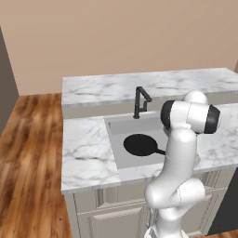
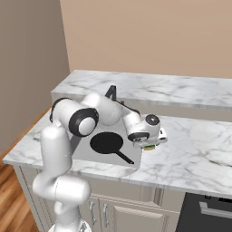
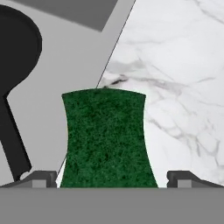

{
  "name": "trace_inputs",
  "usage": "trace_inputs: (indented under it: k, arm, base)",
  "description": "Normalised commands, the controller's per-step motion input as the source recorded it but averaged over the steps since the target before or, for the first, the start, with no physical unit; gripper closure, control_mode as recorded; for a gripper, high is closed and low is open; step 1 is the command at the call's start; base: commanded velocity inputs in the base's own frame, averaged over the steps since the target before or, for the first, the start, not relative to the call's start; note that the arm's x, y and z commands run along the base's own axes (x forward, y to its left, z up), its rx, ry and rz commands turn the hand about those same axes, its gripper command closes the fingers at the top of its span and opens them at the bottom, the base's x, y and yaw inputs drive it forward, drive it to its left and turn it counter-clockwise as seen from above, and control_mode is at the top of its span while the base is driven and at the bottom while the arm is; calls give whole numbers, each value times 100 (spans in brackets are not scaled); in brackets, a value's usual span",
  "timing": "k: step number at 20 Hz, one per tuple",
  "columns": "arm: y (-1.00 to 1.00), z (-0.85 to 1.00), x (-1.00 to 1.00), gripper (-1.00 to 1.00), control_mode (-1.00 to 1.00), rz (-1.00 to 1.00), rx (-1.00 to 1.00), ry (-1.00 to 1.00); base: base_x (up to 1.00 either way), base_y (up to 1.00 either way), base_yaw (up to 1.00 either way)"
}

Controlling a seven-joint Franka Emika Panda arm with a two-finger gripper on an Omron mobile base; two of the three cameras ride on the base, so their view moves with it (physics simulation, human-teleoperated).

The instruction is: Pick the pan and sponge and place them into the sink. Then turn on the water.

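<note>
The black pan lies flat in the grey sink, its handle pointing toward the basin's front right corner. On the marble counter, right at the sink's right rim, rests the sponge, green side up. My gripper hangs straight over it, open, with one fingertip on each side of the sponge and a gap between each fingertip and the sponge. The pan's edge and handle lie to the left in the hand view. The water is out of view.
A slim black faucet stands at the sink's back edge. Behind it runs a raised marble ledge. White marble counter stretches to the right of the sponge. A wood floor lies left of the cabinet.
</note>
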Motion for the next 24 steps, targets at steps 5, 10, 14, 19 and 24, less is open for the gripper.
trace_inputs:
  k: [5, 10, 14, 19, 24]
  arm:
    - [-7, -24, 24, 100, -100, 3, 0, 0]
    - [-2, -6, 18, 100, -100, 3, 0, -1]
    - [7, 12, 2, 100, -100, 4, -2, -5]
    - [44, 7, 0, 100, -100, 6, -7, -7]
    - [65, 0, 0, 100, -100, 8, -8, -7]
  base:
    - [0, 0, 0]
    - [0, 0, 0]
    - [0, 0, 0]
    - [0, 0, 0]
    - [0, 0, 0]
